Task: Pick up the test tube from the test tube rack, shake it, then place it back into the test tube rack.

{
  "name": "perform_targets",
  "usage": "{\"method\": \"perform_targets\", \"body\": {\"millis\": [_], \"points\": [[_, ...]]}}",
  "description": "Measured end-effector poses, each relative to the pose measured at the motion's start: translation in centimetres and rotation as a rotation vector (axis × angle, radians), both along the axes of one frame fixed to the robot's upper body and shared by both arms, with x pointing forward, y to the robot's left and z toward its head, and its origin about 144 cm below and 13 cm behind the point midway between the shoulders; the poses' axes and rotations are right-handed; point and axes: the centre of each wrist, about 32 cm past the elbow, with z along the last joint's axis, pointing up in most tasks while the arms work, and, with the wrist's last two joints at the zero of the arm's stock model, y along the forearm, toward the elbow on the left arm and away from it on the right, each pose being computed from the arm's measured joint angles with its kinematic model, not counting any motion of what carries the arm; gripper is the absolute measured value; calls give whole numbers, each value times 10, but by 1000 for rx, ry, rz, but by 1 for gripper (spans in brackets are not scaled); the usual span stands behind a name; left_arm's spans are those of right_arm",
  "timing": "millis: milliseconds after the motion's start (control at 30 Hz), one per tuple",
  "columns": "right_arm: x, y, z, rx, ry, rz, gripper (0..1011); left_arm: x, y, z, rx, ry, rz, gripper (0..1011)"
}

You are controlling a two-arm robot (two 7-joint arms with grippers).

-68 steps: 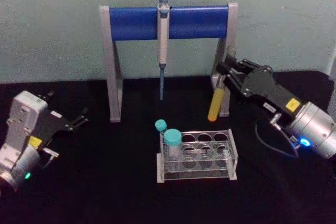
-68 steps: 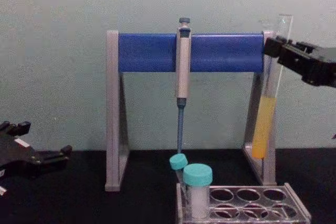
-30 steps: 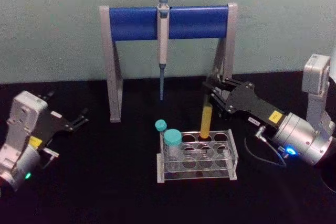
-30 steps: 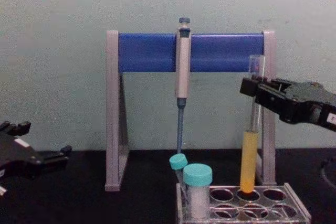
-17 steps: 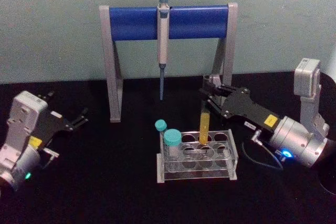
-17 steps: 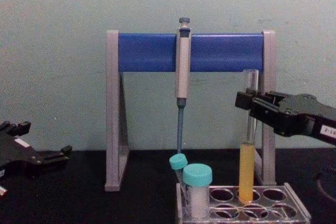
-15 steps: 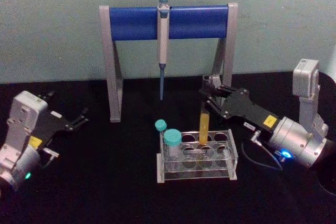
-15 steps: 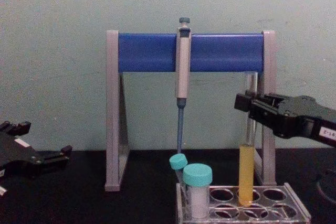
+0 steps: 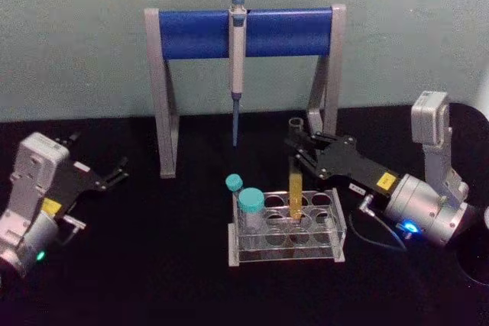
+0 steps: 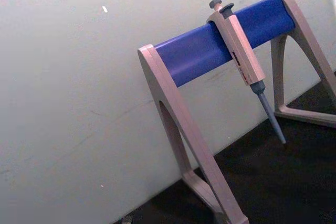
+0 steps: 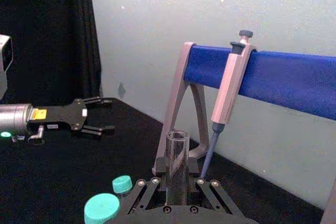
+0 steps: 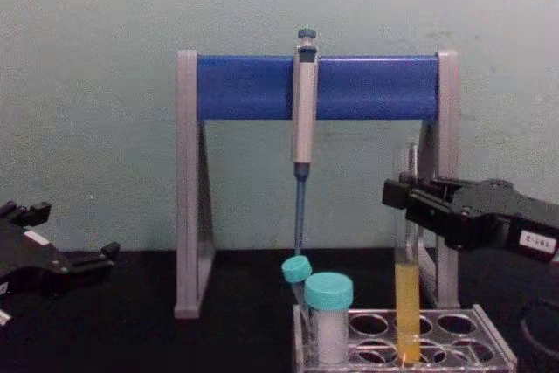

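Note:
The test tube (image 9: 296, 182), a slim clear tube with yellow liquid in its lower part, stands upright with its lower end down in a middle hole of the clear test tube rack (image 9: 338, 227). My right gripper (image 9: 297, 150) is shut on the tube's clear upper part, just below the rim. From the chest, the yellow liquid of the test tube (image 12: 407, 303) reaches into the rack (image 12: 491, 340), with the right gripper (image 12: 403, 199) above it. In the right wrist view the tube (image 11: 177, 157) rises between the fingers. My left gripper (image 9: 116, 172) rests open at the far left, away from the rack.
Two teal-capped tubes (image 9: 250, 205) stand at the rack's left end. Behind the rack is a tall grey stand with a blue bar (image 9: 244, 33) and a hanging pipette (image 9: 237, 59). The stand's right leg (image 9: 328, 104) is close behind the right gripper.
The right gripper carried the tube from beside the stand's right leg leftward over the rack, then lowered it until its lower end sank into a hole. The left arm stayed still.

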Motion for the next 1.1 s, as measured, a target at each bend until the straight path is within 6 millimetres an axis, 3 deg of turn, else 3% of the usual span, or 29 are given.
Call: {"method": "perform_targets", "body": {"millis": [1100], "points": [[5, 4, -6, -52, 49, 1, 223, 0, 0, 0, 0, 0, 0, 1001]]}}
